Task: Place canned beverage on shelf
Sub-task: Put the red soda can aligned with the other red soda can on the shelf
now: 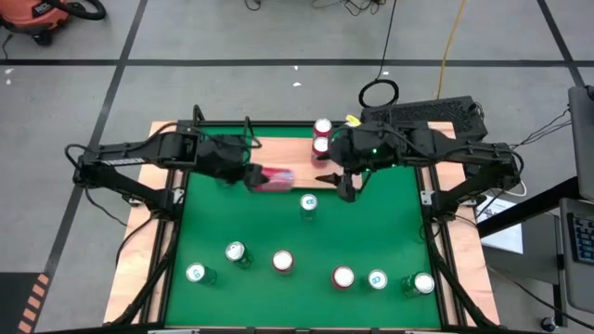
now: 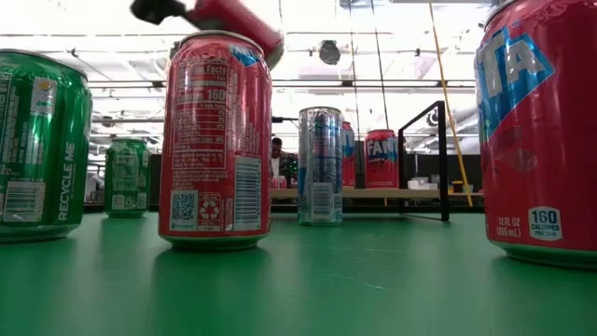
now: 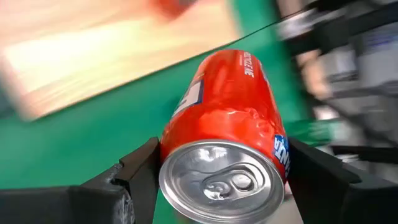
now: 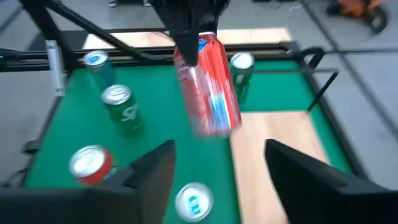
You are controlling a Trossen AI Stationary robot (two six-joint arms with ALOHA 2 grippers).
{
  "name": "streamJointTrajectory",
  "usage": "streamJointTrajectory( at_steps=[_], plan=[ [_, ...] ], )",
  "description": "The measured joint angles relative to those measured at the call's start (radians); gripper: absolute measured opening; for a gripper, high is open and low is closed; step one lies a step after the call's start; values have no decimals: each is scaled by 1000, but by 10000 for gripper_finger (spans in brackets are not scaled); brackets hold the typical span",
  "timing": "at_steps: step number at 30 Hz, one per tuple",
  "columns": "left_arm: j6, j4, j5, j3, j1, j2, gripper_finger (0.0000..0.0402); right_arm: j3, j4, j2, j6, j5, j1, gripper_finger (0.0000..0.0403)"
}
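While the left gripper [image 3: 221, 180] clamps the red can [image 1: 270, 178] sideways in the air at the shelf's [image 1: 278, 148] front edge, tip it upright before lowering. Set it on bare board beside the three red cans [image 1: 322, 135] at the shelf's far-right end, not touching them. Release only once the base sits flat. The right gripper [image 1: 339, 178] hangs open and empty, just off the shelf's front edge; keep clear.

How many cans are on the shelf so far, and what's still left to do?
Three red cans stand at the shelf's right end. The left gripper holds a fourth red can over the shelf; the right gripper is open and empty. Eight cans wait on the green mat.
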Motion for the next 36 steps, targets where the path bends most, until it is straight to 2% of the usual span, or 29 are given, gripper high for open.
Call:
streamJointTrajectory(
  at_steps=[4,7,12,16,26,36],
  plan=[
    [30,155,-3,-5,0,8,270,0,6,26,-4,6,17,317],
    [34,199,-2,-6,0,23,270,0,-2,50,-17,10,26,343],
    [29,259,23,-6,0,58,270,0,1,84,-80,103,34,361],
    [-19,302,25,-7,-1,83,270,0,-7,98,-93,107,29,370],
    [-47,375,13,-8,6,113,270,0,-65,139,-161,81,4,360],
    [-68,385,15,-8,7,139,278,0,-76,150,-187,79,2,286]
  ],
)
